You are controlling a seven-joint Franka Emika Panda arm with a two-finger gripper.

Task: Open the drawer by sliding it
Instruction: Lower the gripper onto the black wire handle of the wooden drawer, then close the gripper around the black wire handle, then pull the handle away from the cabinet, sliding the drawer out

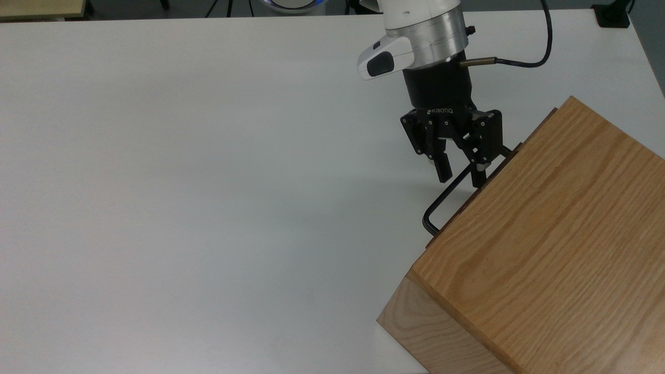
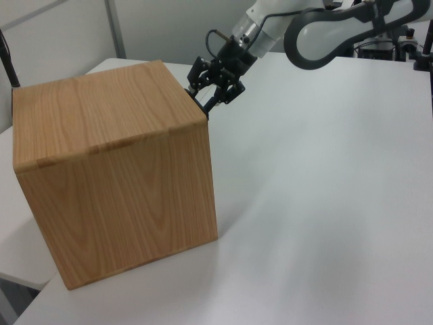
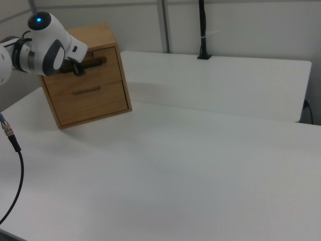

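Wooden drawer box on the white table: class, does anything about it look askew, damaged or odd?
Nothing looks damaged. The wooden box sits at an angle to the table edges, near a corner. The open gripper straddles the black bar handle of the upper drawer, which is shut.
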